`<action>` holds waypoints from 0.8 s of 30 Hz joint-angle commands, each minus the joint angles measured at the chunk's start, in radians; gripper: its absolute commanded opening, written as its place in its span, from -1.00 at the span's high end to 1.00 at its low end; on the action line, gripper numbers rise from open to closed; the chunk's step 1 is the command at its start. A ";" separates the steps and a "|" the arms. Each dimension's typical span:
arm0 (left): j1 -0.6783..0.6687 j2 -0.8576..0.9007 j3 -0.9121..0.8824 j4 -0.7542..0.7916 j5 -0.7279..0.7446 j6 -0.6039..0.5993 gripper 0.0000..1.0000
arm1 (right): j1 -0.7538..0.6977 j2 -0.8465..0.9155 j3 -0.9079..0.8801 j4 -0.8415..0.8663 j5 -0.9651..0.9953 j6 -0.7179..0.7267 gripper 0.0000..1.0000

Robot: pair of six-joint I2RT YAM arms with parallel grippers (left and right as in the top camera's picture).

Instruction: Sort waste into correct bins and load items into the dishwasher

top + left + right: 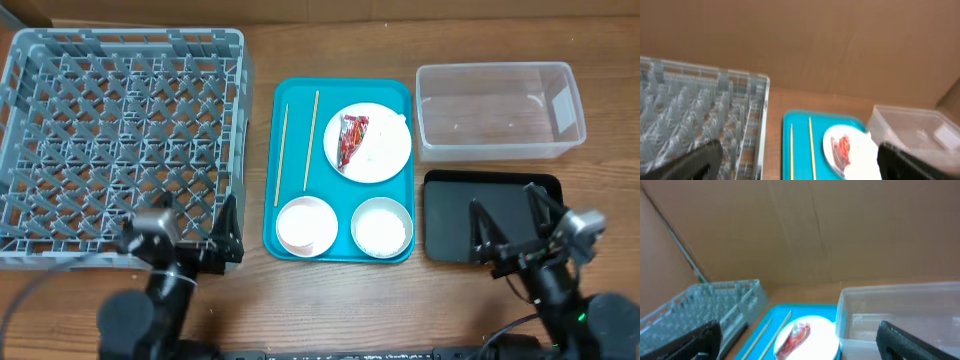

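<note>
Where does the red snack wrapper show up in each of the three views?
Overhead: the red wrapper lies on the left part of the white plate, at the upper right of the teal tray.
Left wrist: low, right of centre, on the plate; red wrapper.
Right wrist: bottom centre, on the plate; red wrapper.
Shared landmark: the two chopsticks just left of the plate in every view.

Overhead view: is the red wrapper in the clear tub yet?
No, the red wrapper lies on the white plate on the teal tray, beside the clear tub, not in it.
</note>
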 commanded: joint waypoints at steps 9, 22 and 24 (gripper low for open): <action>0.005 0.750 0.879 -0.728 0.112 0.027 -1.00 | -0.002 0.572 0.658 -0.469 -0.036 0.014 -1.00; 0.005 1.027 1.006 -0.949 0.296 0.026 -0.80 | 0.168 0.777 0.678 -0.659 -0.247 0.019 -0.74; 0.006 1.018 1.011 -0.927 0.296 0.012 -0.76 | 0.288 0.812 0.677 -0.672 -0.140 0.065 -0.74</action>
